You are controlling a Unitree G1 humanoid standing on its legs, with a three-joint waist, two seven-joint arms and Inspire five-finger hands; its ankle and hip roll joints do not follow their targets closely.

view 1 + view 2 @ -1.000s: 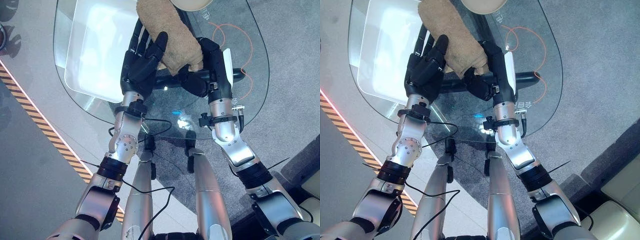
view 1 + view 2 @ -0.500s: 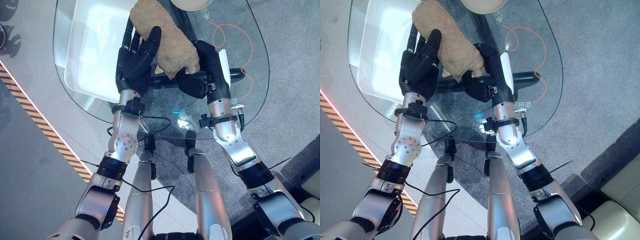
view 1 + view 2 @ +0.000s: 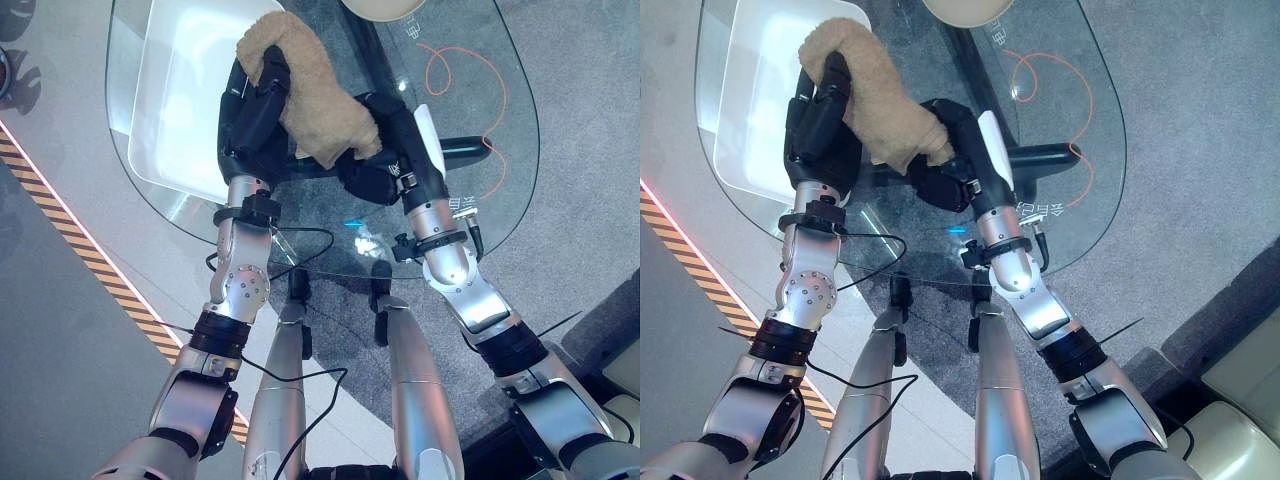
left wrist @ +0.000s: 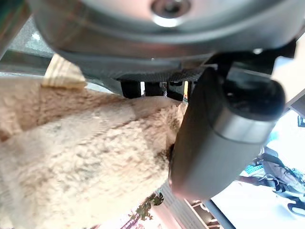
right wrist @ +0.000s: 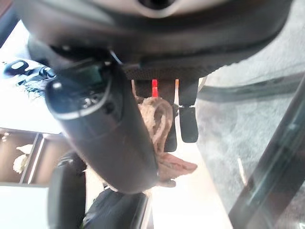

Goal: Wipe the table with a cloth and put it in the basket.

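Observation:
A tan fuzzy cloth point(image 3: 318, 100) is held above the glass table point(image 3: 500, 190), stretched between my two hands. My left hand point(image 3: 250, 120) is at its far left end, fingers and thumb curled over the cloth's raised edge. In the left wrist view the thumb point(image 4: 224, 129) presses into the cloth point(image 4: 71, 162). My right hand point(image 3: 380, 165) grips the cloth's near right end. In the right wrist view a fold of the cloth point(image 5: 157, 119) is pinched beside the thumb point(image 5: 100, 129). A round cream basket point(image 3: 385, 8) stands at the table's far edge.
On the glass's left part stands a white tray point(image 3: 175, 100). An orange cable loop point(image 3: 460, 70) shows at the right, and a black bar point(image 3: 470, 145) runs below the glass. Yellow-black striped tape point(image 3: 90, 260) crosses the floor at the left.
Both hands have moved the cloth slightly to the left above the glass. My left hand's straight fingers have curled over the cloth's far end.

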